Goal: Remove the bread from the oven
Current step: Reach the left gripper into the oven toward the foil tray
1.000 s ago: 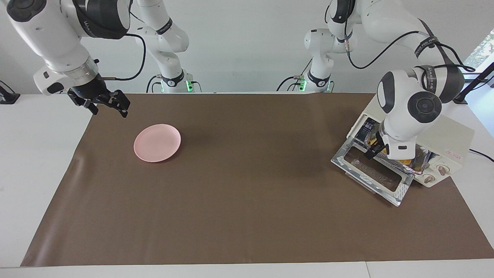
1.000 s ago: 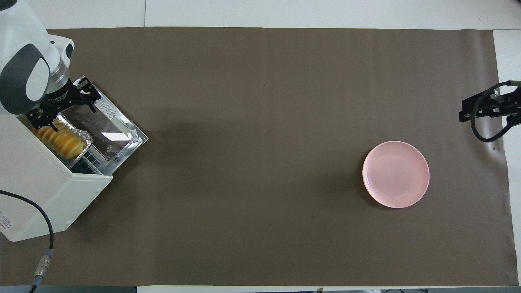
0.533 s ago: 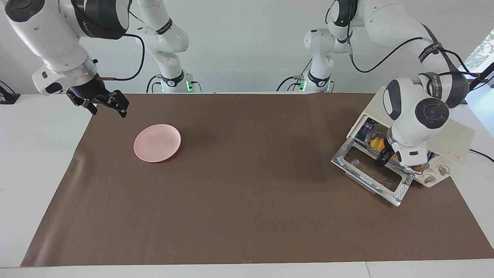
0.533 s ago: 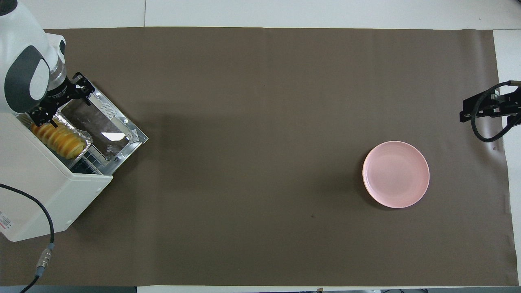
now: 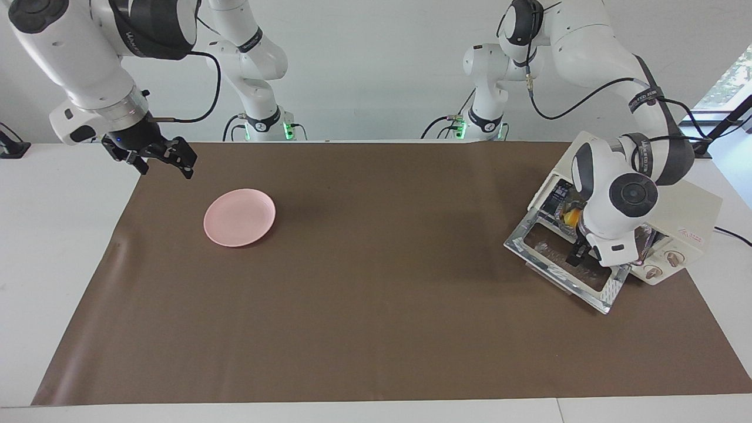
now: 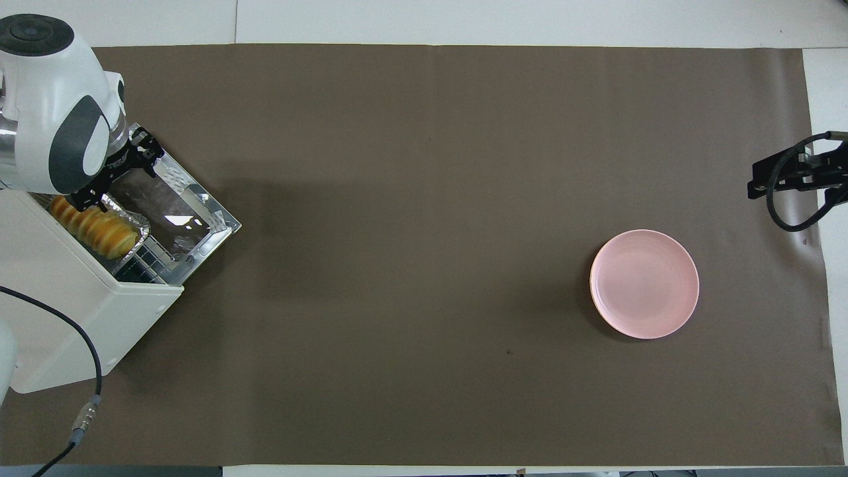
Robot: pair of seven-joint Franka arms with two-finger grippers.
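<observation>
The bread (image 6: 93,227) is lying in the oven (image 6: 79,311); the left tool (image 6: 114,175) is hanging open above the oven's lowered door, the right tool (image 5: 157,157) waiting open, both empty.

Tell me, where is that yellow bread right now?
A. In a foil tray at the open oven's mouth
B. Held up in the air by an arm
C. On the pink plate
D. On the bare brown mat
A: the bread lies in the foil tray at the mouth of the oven, whose door is folded down.
</observation>
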